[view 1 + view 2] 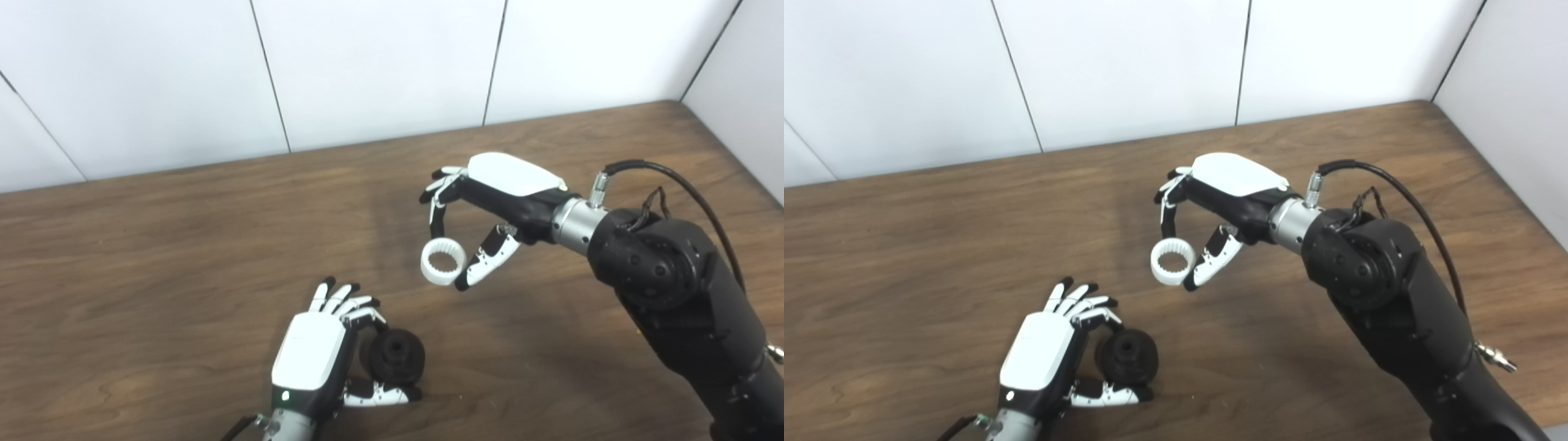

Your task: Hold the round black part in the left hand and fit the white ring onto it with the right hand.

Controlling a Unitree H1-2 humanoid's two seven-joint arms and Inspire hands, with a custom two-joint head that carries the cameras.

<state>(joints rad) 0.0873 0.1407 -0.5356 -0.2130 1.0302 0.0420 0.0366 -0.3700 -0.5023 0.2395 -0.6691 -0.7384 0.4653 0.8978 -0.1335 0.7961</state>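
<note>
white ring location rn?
The white ring is pinched in the right hand, above the table near centre, up and right of the black part in the left hand.

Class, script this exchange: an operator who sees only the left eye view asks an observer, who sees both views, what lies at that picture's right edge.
Operator: Something silver is cut off at my right edge. What is it?
Observer: A small silver fitting sticking out of the right forearm, whole in the right eye view.
Operator: Does the table end near there?
Observer: Yes. The table shows its near edge in the bottom right corner.
</note>
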